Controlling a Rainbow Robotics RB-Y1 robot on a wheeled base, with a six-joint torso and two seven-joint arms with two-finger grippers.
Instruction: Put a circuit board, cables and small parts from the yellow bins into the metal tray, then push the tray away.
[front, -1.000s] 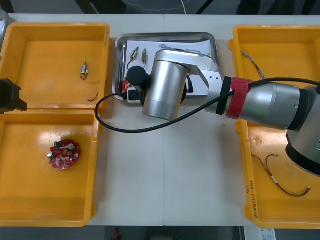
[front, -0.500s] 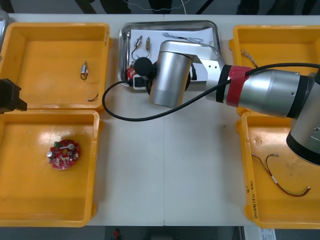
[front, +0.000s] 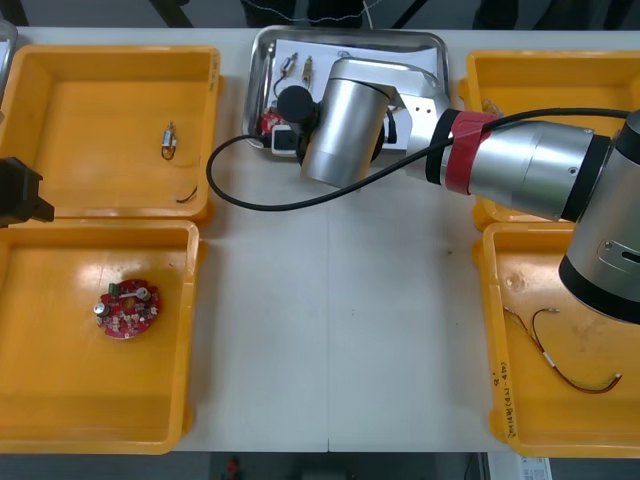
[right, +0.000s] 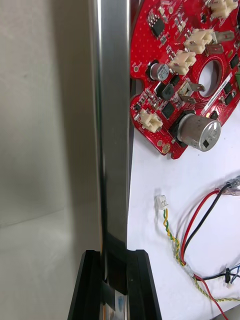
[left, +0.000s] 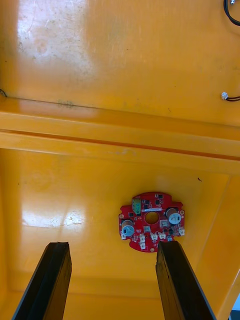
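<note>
Right gripper (front: 284, 140) (right: 114, 256) is at the metal tray's (front: 350, 33) (right: 112, 125) near-left rim, w/ its arm reaching in from the tray's right. Its fingers (right: 140, 280) are narrow, pinched on that rim, the steel edge running up btwn them. Tray sits at the far edge of the bench (front: 330, 330). On the tray's white floor a round red circuit board (front: 268, 122) (right: 185, 75) lies flat right beside the gripped rim. Loose cables (right: 197, 222) (red, black, twisted yellow) lie just beside the board, & two small metal parts (front: 289, 67) sit side by side twd the tray's far-left corner. Left gripper (front: 20, 190) (left: 112, 246) is parked well left of the tray, where the two left bins meet, fingers wide apart & holding nothing. A 2nd circuit board (front: 127, 307) (left: 151, 220) lies flat in the near-left yellow bin (front: 60, 400) (left: 75, 190). Just left of the tray, the far-left yellow bin (front: 100, 100) has one small metal part (front: 169, 140) + a short black cable (front: 187, 195). Right of the tray, the far-right yellow bin (front: 560, 80) holds a twisted cable (front: 495, 108). The near-right yellow bin (front: 540, 420) holds a thin dark-red cable (front: 547, 355).
</note>
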